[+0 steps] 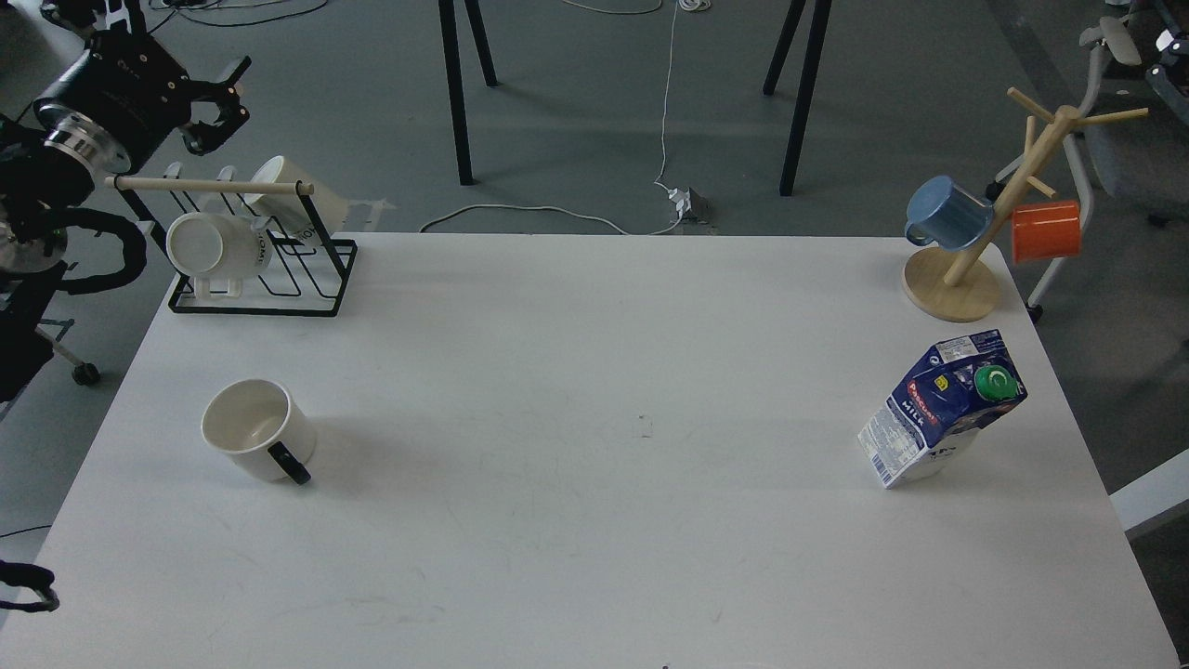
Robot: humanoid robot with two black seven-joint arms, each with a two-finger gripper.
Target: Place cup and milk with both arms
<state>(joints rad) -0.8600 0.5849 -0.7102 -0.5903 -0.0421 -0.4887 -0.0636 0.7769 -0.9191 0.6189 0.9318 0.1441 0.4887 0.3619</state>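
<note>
The cup (pixel 255 427), a white mug with a black handle and a cream inside, stands upright on the left part of the white table (pixel 594 520), its handle turned toward the front. The milk (pixel 943 407), a dark blue and white carton with a green cap, stands on the right side. My left gripper (pixel 221 107) hangs open at the upper left, above and behind the black rack, well away from the cup, with nothing between its fingers. My right gripper is partly in view at the upper right edge.
A black wire rack (pixel 269 274) with a wooden bar holds two white mugs (pixel 218 243) at the table's back left corner. A wooden mug tree (pixel 966 269) with a blue mug (pixel 947 214) and an orange mug (pixel 1047 230) stands at the back right.
</note>
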